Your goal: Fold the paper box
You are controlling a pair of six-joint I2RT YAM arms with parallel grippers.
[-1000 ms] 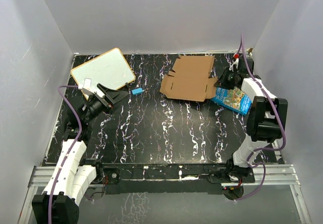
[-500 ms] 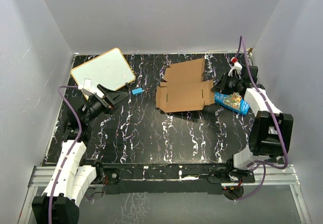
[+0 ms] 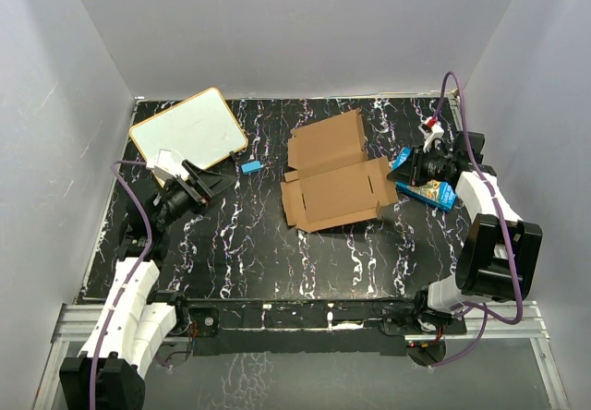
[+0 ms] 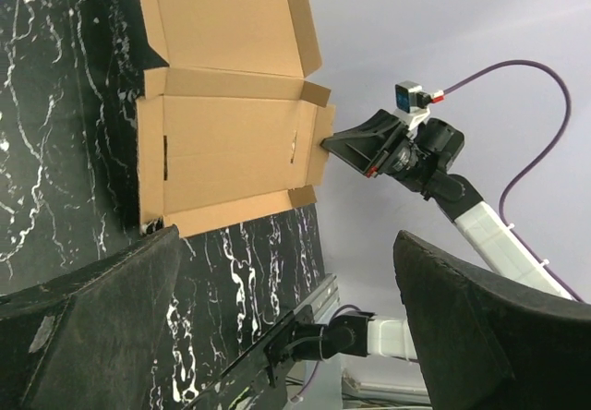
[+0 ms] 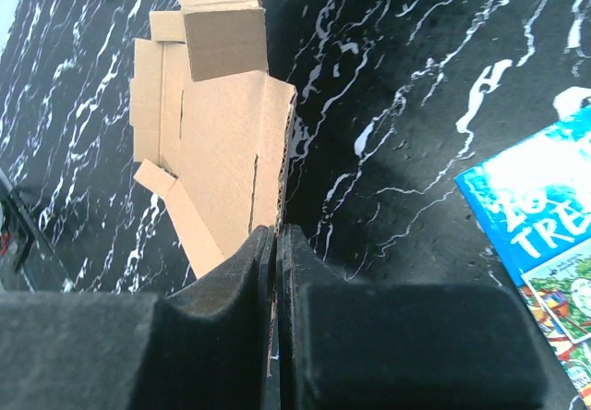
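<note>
The paper box (image 3: 334, 177) is opened out right of the middle, its right side held up off the counter, with its longer panel reaching toward the far side. Its right edge is pinched between the right fingers (image 5: 388, 336), which are closed tight on only a thin strip of cardboard. The rest of the blank has nothing resting on it.

That narrow hold looks like the main weakness. If the right arm lifts or pushes to raise a wall, the sheet will probably slide across the smooth counter as one piece and not hinge at a crease, because nothing pins it down. The edge could also slip out of the pinch, or the cardboard could buckle off the scored line near the small slots.

The left fingers (image 4: 83, 308) stand wide apart and hold nothing. They are well off to the left of the blank, so they give it no bracing yet.

The blue printed book (image 3: 429, 191) lies just beside the right fingers on the right. A swing of that wrist could knock it or drag it along. The white board (image 3: 189, 128) at the far left is well clear.
</note>
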